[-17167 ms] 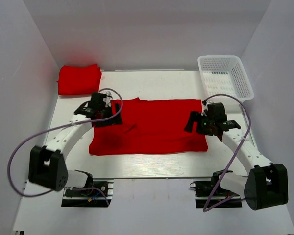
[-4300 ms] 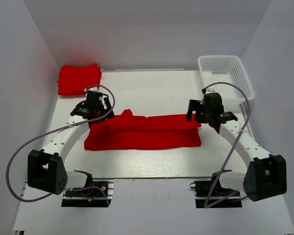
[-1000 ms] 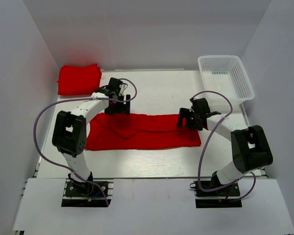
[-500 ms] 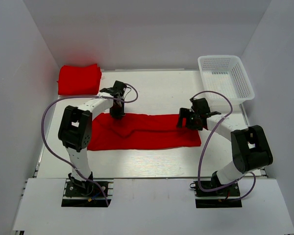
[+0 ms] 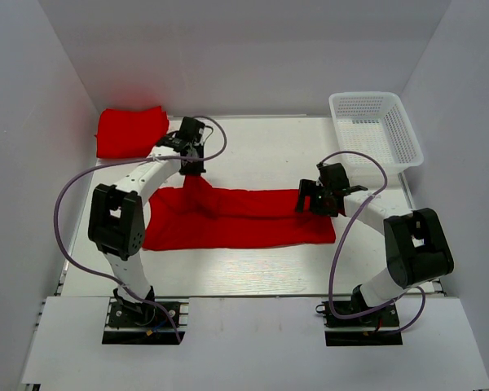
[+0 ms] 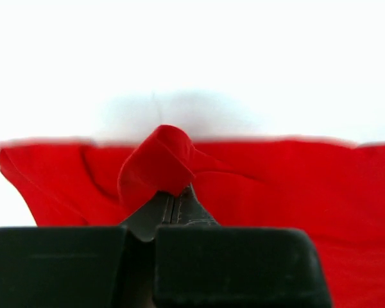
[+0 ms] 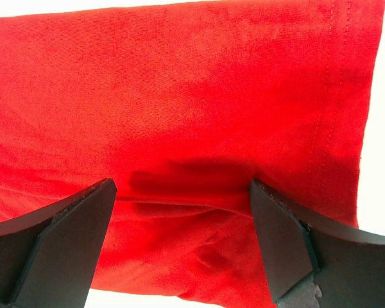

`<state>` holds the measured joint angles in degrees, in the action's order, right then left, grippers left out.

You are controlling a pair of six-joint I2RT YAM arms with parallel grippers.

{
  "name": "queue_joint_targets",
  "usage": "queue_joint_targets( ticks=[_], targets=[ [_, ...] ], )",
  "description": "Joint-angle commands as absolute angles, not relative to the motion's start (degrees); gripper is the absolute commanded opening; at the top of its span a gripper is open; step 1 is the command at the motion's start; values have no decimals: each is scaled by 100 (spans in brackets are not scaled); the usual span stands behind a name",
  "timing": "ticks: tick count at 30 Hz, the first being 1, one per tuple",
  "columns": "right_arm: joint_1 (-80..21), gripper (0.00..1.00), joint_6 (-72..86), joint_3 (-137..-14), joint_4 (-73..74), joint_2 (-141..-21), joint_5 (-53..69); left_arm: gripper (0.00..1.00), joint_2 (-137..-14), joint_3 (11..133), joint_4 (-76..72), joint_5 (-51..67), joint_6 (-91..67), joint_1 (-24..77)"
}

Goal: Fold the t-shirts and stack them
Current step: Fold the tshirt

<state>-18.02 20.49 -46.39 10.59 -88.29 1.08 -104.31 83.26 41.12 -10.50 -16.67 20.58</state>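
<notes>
A red t-shirt (image 5: 244, 220) lies folded into a long band across the middle of the table. My left gripper (image 5: 192, 167) is shut on a pinch of its upper left edge and holds that fabric raised in a peak. The left wrist view shows the closed fingertips (image 6: 173, 197) with a red fold (image 6: 155, 163) bunched over them. My right gripper (image 5: 313, 200) stands open over the shirt's right end, and its two fingers (image 7: 64, 237) straddle a fabric crease (image 7: 179, 205) without closing on it. A second red t-shirt (image 5: 130, 132) rests folded at the back left corner.
A white mesh basket (image 5: 375, 126) stands at the back right. White walls enclose the table on three sides. Purple cables loop from both arms above the table.
My left gripper closed on the shirt's upper left edge and pulled it up and toward the back. The right arm moved down and sideways, still open.
</notes>
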Motion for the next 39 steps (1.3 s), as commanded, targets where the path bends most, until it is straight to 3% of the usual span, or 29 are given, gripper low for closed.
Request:
queue_joint_targets(
  ticks=[1, 9, 15, 21, 27, 33, 37, 39],
  targets=[
    [-1767, 90, 2030, -4728, 1301, -8947, -176, 0, -10362, 9007, 3657, -1072, -1258, 2039],
    [-1775, 90, 2048, -4799, 1318, -9026, -167, 0, -10503, 9685, 3024, -862, -116, 2039],
    [-1767, 90, 2039, -4773, 1309, -9009, -141, 0, -10241, 9256, 2892, -764, 176, 2039],
    [-1767, 90, 2048, -4746, 1274, -9035, -44, 0, -8993, 7605, 2576, -1063, -210, 2145],
    [-1784, 90, 1978, -4685, 1275, -8983, 141, 0, -7290, 5691, 2777, -1397, -1563, 2145],
    [-1784, 90, 1916, -4632, 1345, -8947, 149, 0, -6083, 4126, 3217, -633, -2873, 2145],
    [-1775, 90, 1907, -4597, 1354, -8956, 202, 2, -5696, 3771, 4083, -720, -3523, 2145],
    [-1784, 90, 1907, -4588, 1362, -8947, 220, 17, -5520, 3771, 4358, -852, -3726, 2145]
  ],
)
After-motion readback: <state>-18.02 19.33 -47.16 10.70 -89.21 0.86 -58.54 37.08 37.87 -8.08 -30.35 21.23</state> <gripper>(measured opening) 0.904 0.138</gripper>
